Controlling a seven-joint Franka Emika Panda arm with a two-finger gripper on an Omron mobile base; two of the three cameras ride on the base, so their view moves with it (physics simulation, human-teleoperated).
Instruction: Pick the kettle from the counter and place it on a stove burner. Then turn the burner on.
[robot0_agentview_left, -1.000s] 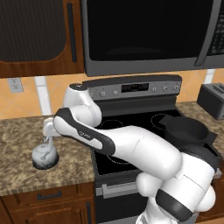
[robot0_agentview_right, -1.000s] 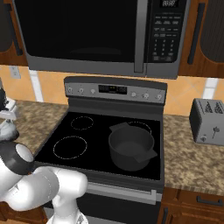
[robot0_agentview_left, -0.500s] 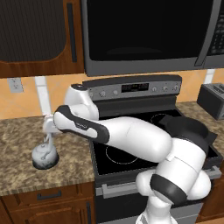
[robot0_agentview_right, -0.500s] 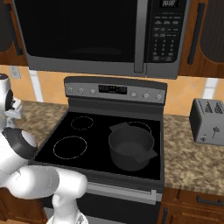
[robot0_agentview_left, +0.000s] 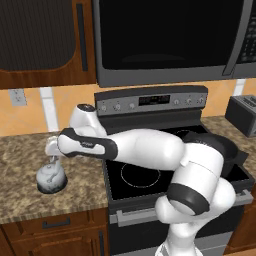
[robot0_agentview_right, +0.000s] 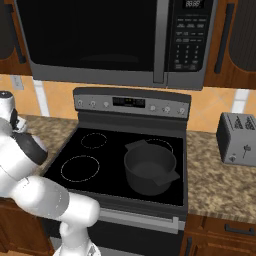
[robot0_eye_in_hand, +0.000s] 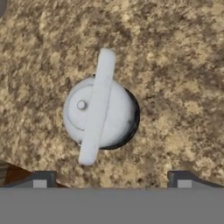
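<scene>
The small silver-white kettle (robot0_agentview_left: 51, 179) stands upright on the speckled granite counter (robot0_agentview_left: 25, 202), left of the stove. My gripper (robot0_agentview_left: 54, 161) hangs straight above it, open and pointing down, clear of the handle. From the hand view I look down on the kettle (robot0_eye_in_hand: 118, 118). Its pale arched handle runs across the lid, and the counter (robot0_eye_in_hand: 175, 65) lies all round it. My gripper (robot0_eye_in_hand: 111, 181) is spread wider than the kettle's handle and holds nothing. The large white-outlined stove burner (robot0_agentview_left: 141, 175) (robot0_agentview_right: 80, 168) is bare at the front left of the black glass.
A large black pot (robot0_agentview_right: 150, 170) takes up the right half of the cooktop. A smaller ringed circle (robot0_agentview_right: 93, 140) lies behind the large burner. Control knobs line the back panel (robot0_agentview_right: 131, 102). A toaster (robot0_agentview_right: 237, 137) stands on the right counter. A microwave (robot0_agentview_right: 115, 40) hangs overhead.
The arm's upper links have swung and risen behind the hand. The gripper stays open over the kettle, and the kettle has not moved.
</scene>
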